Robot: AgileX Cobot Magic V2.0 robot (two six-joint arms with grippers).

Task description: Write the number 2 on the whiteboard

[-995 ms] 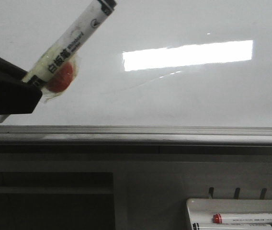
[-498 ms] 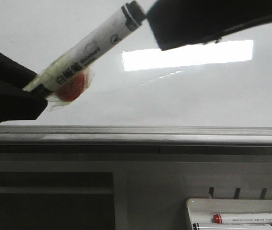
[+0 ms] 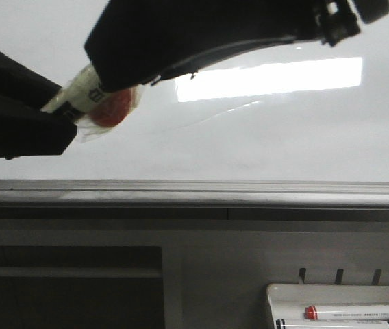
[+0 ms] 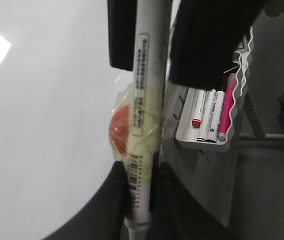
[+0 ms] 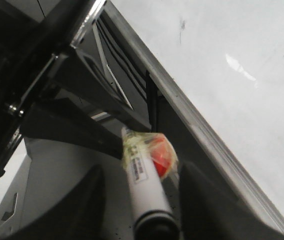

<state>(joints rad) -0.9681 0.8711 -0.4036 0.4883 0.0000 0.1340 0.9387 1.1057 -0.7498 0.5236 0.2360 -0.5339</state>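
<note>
Two grippers, one held marker, one tray of spare pens.

One whiteboard (image 3: 283, 137) with one bright light strip (image 3: 270, 79) reflected on it. Two grippers: left (image 3: 37, 120) and right (image 3: 122, 62). One marker (image 4: 144, 125) between them, with one red blob (image 4: 119, 132) taped to it. One tray (image 4: 234, 107) beside the board, holding three pens (image 4: 209, 117) that I can count from the left wrist view.

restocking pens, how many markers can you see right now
4, maybe more hidden. One whiteboard marker sits between both tools over the whiteboard; three lie in the white tray: red-capped, black-tipped, pink. An arm covers the tray's far end.
</note>
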